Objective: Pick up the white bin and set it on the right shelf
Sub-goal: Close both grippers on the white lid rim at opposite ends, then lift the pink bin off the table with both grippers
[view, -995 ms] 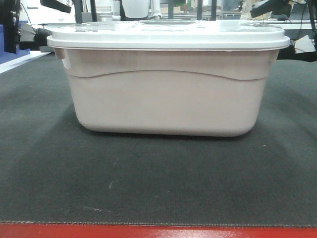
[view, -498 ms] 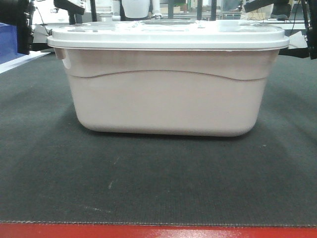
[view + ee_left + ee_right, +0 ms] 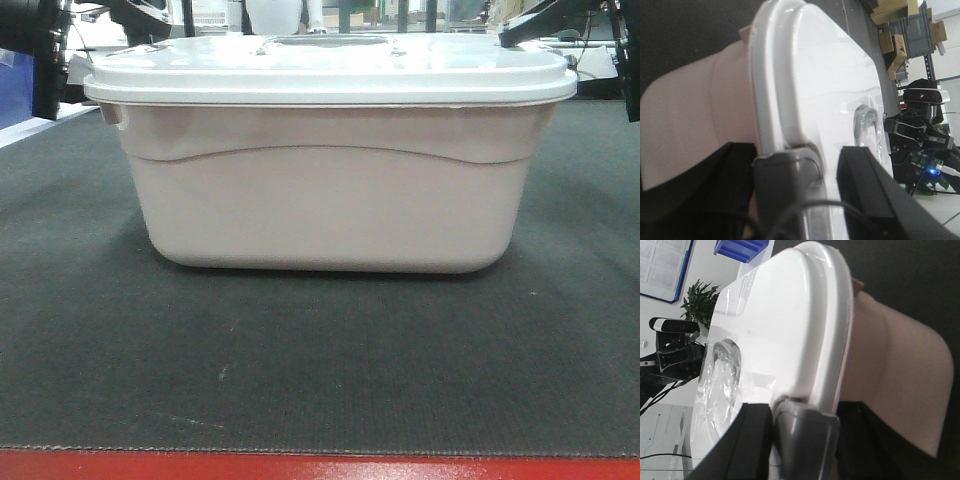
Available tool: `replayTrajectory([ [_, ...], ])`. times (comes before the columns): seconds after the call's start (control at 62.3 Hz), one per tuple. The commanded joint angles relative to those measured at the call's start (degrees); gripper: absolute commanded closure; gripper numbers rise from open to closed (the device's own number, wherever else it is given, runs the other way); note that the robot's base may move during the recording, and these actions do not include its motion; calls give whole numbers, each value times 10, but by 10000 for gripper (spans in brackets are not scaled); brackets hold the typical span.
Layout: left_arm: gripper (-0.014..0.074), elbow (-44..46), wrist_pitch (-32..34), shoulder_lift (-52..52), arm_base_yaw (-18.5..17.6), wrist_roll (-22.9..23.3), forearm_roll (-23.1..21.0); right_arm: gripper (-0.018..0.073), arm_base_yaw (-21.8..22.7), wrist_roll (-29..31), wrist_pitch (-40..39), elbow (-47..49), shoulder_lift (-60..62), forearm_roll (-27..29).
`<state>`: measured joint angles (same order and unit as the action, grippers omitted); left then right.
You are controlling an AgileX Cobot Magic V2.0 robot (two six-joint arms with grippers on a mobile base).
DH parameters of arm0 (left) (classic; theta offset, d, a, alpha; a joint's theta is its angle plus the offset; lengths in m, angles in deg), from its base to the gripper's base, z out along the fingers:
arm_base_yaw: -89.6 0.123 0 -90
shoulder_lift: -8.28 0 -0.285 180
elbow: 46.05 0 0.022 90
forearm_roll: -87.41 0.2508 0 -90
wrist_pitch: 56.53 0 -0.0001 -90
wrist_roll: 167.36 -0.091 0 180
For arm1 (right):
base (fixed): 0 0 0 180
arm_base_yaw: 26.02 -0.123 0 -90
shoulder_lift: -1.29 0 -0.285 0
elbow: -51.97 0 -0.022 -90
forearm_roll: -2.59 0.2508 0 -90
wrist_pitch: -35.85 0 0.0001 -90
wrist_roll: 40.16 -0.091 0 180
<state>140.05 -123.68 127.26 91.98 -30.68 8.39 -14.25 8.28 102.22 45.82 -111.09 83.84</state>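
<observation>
While the white bin sits on the dark surface, the left pincer clamps its lid rim at one end and the right pincer clamps the opposite end.

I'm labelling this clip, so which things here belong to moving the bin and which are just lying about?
Job: white bin; left hand and right hand, both clamped on it.
Lying about: blue crate, potted plant, cardboard boxes.
</observation>
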Motion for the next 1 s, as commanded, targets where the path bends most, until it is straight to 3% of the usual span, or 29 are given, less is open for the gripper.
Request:
replayTrajectory([
  [0.0, 395, 18, -82, -29, -5, 10, -56, 392, 0, 16, 93, 18, 28, 45],
  [0.161, 533, 18, -82, -29, -5, 10, -57, 498, 0, 18, 93, 18, 28, 46],
  [0.337, 731, 18, -82, -30, -5, 10, -71, 500, 0, 26, 100, 18, 32, 70],
  [0.546, 722, 28, -82, -59, -9, 10, -79, 500, 0, 26, 100, 18, 64, 107],
  [0.979, 722, 47, -82, -181, -14, 10, -80, 500, -1, 26, 100, 18, 192, 130],
])
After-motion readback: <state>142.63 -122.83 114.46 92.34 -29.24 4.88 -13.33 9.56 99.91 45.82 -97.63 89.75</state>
